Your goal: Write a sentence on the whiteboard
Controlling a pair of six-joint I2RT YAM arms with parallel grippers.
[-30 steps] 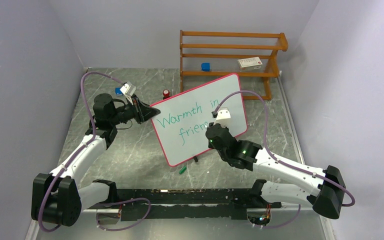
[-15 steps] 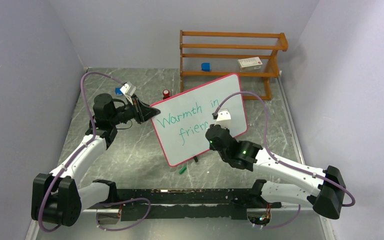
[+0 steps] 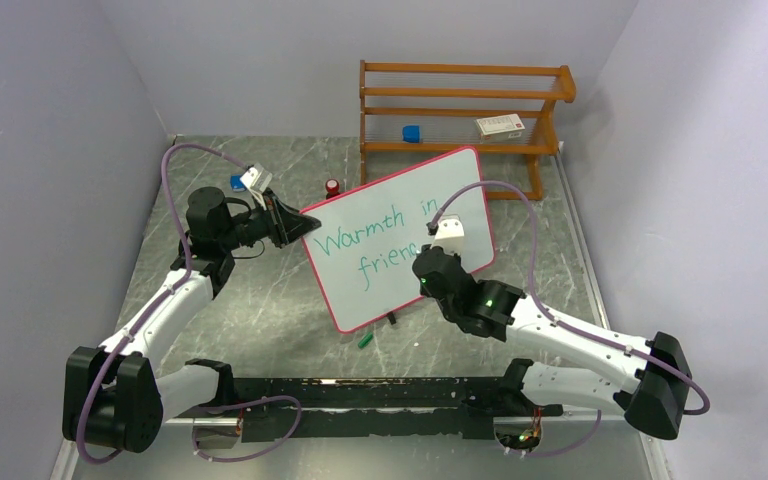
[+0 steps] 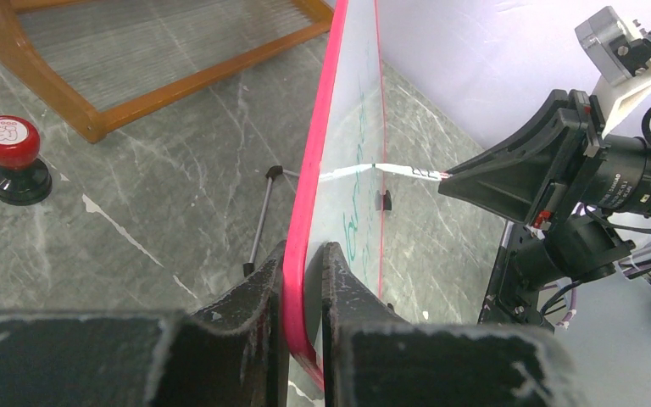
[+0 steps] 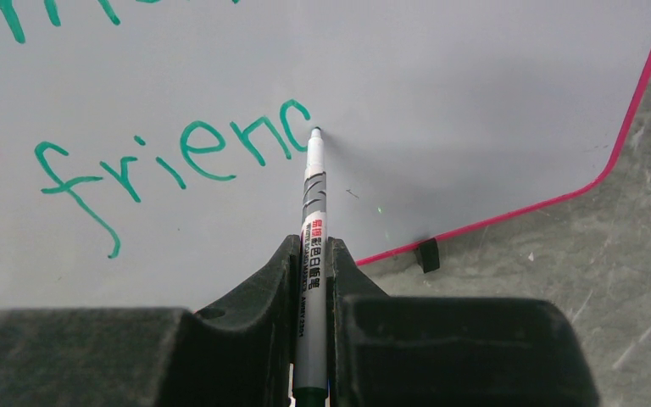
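Green ink [image 5: 195,148] spells "Warmth in frienc" on the whiteboard [image 3: 380,285], propped up on the grey desk [image 3: 260,300]. The left hand [image 4: 303,263] pinches its pink edge; the right hand [image 5: 312,254] grips the marker [image 5: 314,195], tip touching. Too hard a push could twist the board and wreck the unfinished letter.

top cam: hi, rear, facing dwn | wrist cams: close | shared: whiteboard [image 3: 360,295]

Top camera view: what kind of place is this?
Likely a robot test booth: plain lavender walls enclose a grey marble-patterned table, with a white-and-black left robot arm and matching right robot arm bolted at its near edge.
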